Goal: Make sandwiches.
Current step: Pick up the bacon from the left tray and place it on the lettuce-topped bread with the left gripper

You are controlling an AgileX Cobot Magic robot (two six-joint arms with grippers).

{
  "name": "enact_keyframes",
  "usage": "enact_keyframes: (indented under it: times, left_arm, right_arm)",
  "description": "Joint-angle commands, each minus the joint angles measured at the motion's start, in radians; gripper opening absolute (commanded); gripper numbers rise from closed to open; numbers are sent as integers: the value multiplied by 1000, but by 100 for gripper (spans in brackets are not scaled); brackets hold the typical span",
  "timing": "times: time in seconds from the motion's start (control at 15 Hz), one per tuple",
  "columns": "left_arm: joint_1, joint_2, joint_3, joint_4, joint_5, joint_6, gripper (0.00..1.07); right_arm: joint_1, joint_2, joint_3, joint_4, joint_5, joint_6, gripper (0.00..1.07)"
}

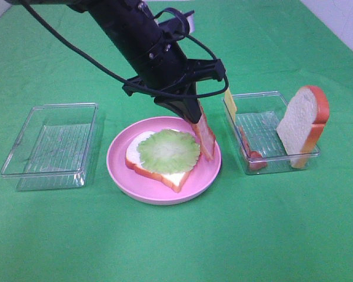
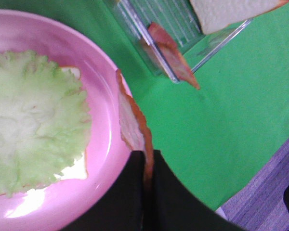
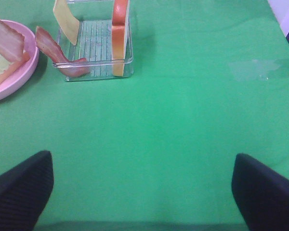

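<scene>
Bacon strip (image 1: 205, 136) is clamped by L gripper (image 1: 195, 116), hung upright at plate (image 1: 115, 167) rim; lettuce (image 1: 167, 150) lies just to its L. R gripper (image 3: 142, 192) is spread, empty.

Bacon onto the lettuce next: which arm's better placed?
Left. The left pincer is shut on a bacon strip hanging at the edge of the pink plate, beside the lettuce. The right pincer is open over bare green cloth, holding nothing.

Wide-apart end effector (image 3: 140, 156) abv green cloth (image 3: 183, 120)
</scene>
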Motion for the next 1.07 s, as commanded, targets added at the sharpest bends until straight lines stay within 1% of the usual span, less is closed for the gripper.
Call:
enact_keyframes:
  times: [0.07,0.13,0.2,0.33,0.47,0.67,0.8,0.87,0.93,1.0,1.07]
  left_arm:
    - [-2,38,-3,61,38,0,0]
    - [-2,52,-3,113,51,-21,0]
    - [-2,63,-3,176,59,-55,0]
    - [-2,71,-3,270,59,-107,0]
    - [-2,71,-3,337,57,-109,0]
    - [-2,72,-3,401,54,-103,0]
    - [-2,91,-3,407,58,-104,0]
    - [-2,104,-3,406,66,-105,2]
    - [-2,116,-3,408,72,-109,14]
    - [-2,118,-3,410,77,-122,31]
    - [-2,114,-3,433,77,-139,59]
  right_arm:
    - [-7,-31,6,5,-11,-9,97]
    - [-7,-31,6,5,-11,-9,97]
    - [-7,-31,6,5,-11,-9,97]
    - [-7,-31,6,5,-11,-9,97]
    - [-7,-31,6,5,-11,-9,97]
    - [-7,-31,6,5,-11,-9,97]
    - [-7,-31,6,5,-11,-9,97]
    - [-7,-31,6,5,-11,-9,97]
    - [-7,-31,6,5,-11,-9,97]
    - [-7,-31,6,5,-11,-9,97]
    - [-7,-31,6,5,-11,-9,97]
